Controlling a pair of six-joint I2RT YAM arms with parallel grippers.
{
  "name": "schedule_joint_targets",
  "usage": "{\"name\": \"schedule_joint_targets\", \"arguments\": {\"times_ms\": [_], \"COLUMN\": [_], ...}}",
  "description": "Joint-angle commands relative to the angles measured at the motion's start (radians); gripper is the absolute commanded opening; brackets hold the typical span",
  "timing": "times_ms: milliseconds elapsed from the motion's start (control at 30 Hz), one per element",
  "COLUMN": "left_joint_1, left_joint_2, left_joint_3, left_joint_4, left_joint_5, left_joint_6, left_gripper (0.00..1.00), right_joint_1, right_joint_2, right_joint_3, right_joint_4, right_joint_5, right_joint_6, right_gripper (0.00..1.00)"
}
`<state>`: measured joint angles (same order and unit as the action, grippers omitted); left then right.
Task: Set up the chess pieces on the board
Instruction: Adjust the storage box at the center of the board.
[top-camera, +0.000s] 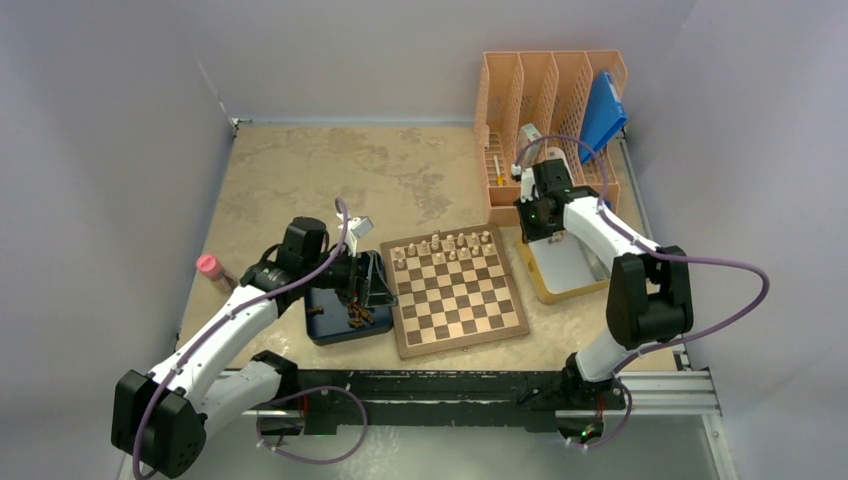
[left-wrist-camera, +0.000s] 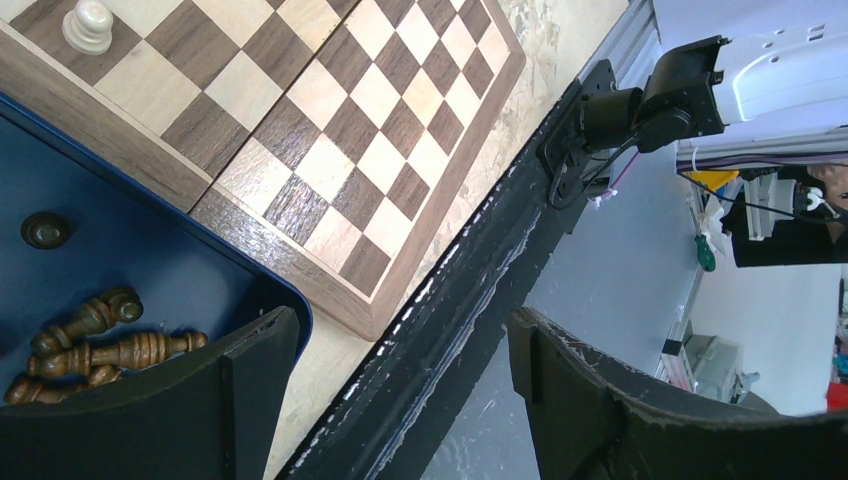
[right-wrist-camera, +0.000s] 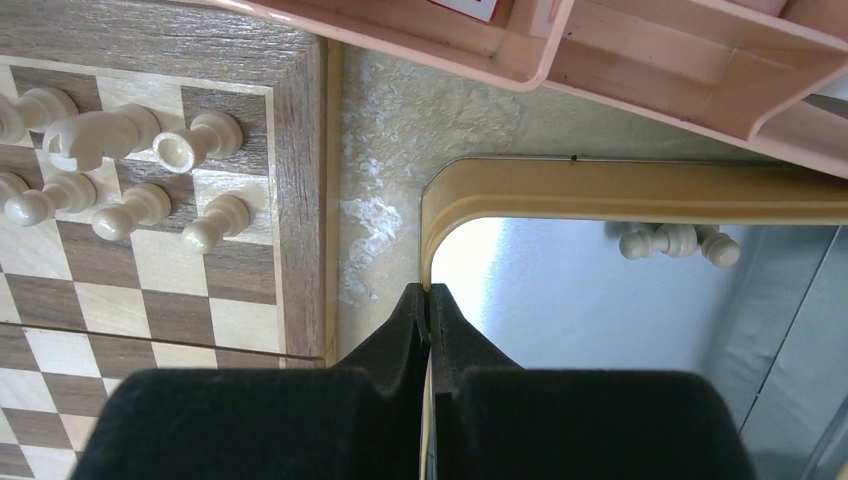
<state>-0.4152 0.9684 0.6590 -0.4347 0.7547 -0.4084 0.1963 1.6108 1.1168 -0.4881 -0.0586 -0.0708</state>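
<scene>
Left gripper (top-camera: 372, 283), jaws spread and empty, hangs over the blue tray (top-camera: 325, 328) left of the board (top-camera: 460, 300); right gripper (right-wrist-camera: 428, 298), pinched closed, over the yellow tray (top-camera: 572, 268) right of it.

board (top-camera: 462, 300): pale pieces (top-camera: 445, 246), far rows | left gripper (top-camera: 376, 282): over blue tray (top-camera: 332, 328) | right gripper (top-camera: 537, 232): at yellow tray (top-camera: 572, 272)

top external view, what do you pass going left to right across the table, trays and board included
pink object → dark blue tray → board → yellow tray
</scene>
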Motion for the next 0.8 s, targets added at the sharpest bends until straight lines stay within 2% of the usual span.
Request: {"name": "schedule_joint_targets", "arguments": {"times_ms": [0, 233, 767], "left_joint_1": [-0.005, -0.005, -0.005], "left_joint_2": [0.002, 0.006, 0.0], "left_joint_3": [0.019, 0.019, 0.019], "left_joint_4": [0.028, 0.029, 0.026], "left_joint_5": [0.011, 0.007, 0.005], "left_joint_6": [0.003, 0.002, 0.002], "left_gripper": [0.76, 0.76, 0.76], "right_joint_1": [0.004, 0.003, 0.036], "right_joint_2": [-0.034, 0.012, 0.029], "right_joint_3": [0.058, 0.118, 0.113], "right_joint_4": [0.002, -0.006, -0.027], "right_joint_5": [-0.009, -0.026, -0.051], "right_joint_6": [0.017, 0.062, 0.196], "right_gripper": [0.0, 0.0, 0.0]}}
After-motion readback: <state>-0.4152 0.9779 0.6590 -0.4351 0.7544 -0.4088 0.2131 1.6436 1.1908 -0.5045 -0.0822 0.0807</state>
